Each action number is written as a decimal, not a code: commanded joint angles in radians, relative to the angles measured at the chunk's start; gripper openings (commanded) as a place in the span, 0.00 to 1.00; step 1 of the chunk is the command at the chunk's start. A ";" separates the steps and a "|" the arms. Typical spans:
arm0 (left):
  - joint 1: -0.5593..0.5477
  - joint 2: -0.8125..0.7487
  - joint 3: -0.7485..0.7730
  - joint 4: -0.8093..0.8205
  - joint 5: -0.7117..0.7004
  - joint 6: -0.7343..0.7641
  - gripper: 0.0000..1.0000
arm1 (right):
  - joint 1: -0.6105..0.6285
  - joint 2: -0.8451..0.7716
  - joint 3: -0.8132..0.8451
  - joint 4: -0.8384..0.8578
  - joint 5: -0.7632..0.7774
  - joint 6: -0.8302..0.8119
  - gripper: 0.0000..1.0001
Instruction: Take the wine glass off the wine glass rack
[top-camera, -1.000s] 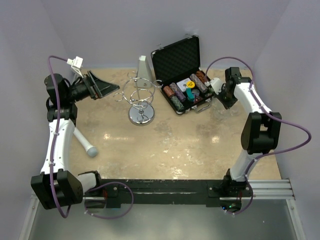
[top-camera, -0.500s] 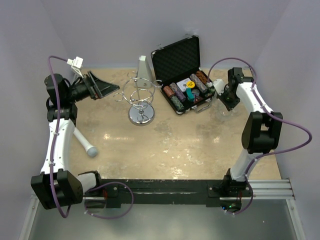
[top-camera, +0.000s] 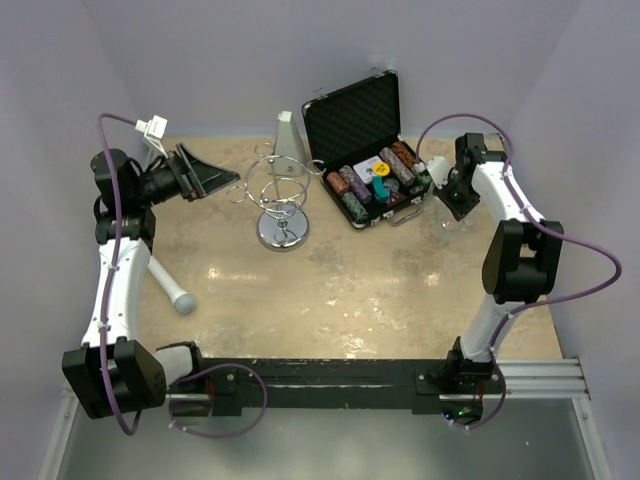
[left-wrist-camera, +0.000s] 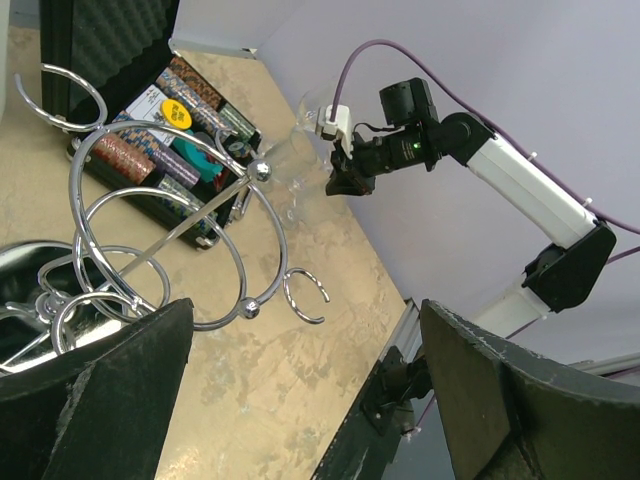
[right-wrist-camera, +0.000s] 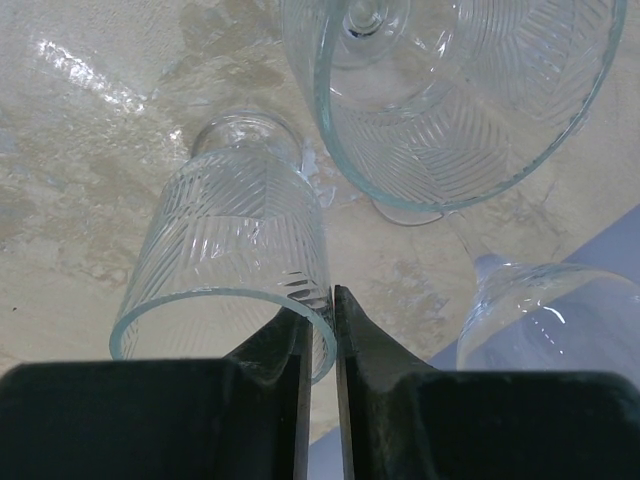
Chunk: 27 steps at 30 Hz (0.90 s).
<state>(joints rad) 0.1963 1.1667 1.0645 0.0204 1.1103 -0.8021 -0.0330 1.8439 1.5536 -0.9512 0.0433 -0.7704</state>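
Right pincer (right-wrist-camera: 320, 303) pinching wine glass (right-wrist-camera: 240, 235) rim; open case (top-camera: 352, 108) holds poker chips (top-camera: 357, 186)

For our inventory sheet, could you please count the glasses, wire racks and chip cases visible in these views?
Glasses: 3 (held glass in the right gripper, upper glass, lower-right glass)
Wire rack: 1
Chip case: 1
Total: 5

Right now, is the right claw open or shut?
Shut. In the right wrist view, the right claw has its two fingers almost touching, with the rim of a ribbed glass pinched between them.
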 joint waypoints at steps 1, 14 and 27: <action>0.006 0.001 -0.006 0.044 -0.004 -0.016 1.00 | -0.007 -0.002 0.037 0.000 0.032 0.011 0.15; 0.006 0.027 -0.014 0.087 -0.004 -0.046 1.00 | -0.007 -0.006 0.059 0.012 0.030 0.028 0.21; 0.008 0.039 -0.023 0.115 -0.010 -0.060 1.00 | -0.007 -0.005 0.121 -0.018 0.026 0.046 0.30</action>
<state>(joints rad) 0.1963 1.2034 1.0485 0.0849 1.1061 -0.8532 -0.0349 1.8446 1.5959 -0.9485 0.0624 -0.7441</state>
